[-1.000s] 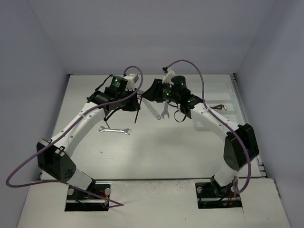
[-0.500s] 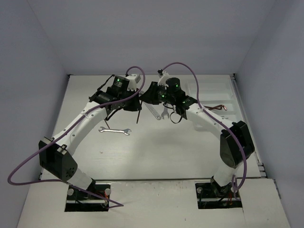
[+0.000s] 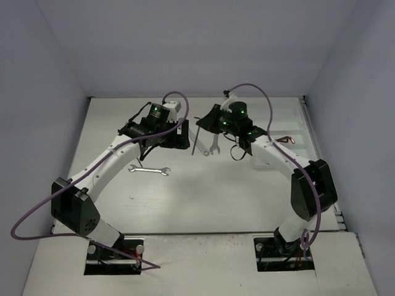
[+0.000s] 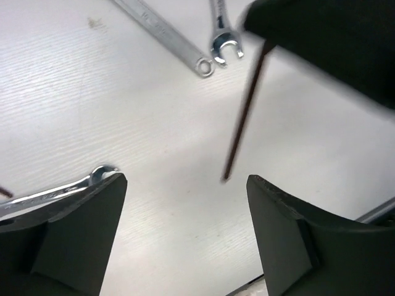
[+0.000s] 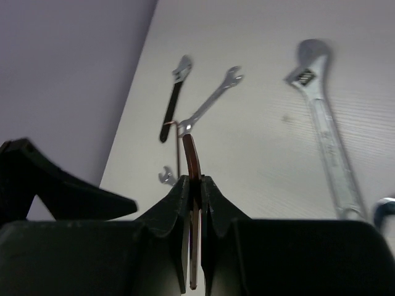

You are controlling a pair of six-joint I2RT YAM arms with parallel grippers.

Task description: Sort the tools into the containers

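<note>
From above, the right claw [image 3: 200, 125] is clamped on a thin dark brown L-shaped metal hex key [image 3: 198, 145], which hangs down over the white counter [image 3: 203, 197]. The left claw [image 3: 180, 139] sits just beside it. A silver open-end steel wrench [image 3: 149, 169] lies flat on the counter near the left arm.

In the left wrist view, the left claw's fingers [image 4: 80, 234] stand wide apart with nothing between them. The hex key hangs beyond the gap. Two silver wrench ends [image 4: 213, 55] lie close together at the top.

In the right wrist view, the right claw's fingers [image 5: 176, 203] press together on the hex key, its bent end rising above the fingertips. Beyond it on the counter lie a large silver adjustable wrench [image 5: 324, 123], a slim silver wrench [image 5: 213, 98] and a black-handled adjustable wrench [image 5: 173, 102].
</note>
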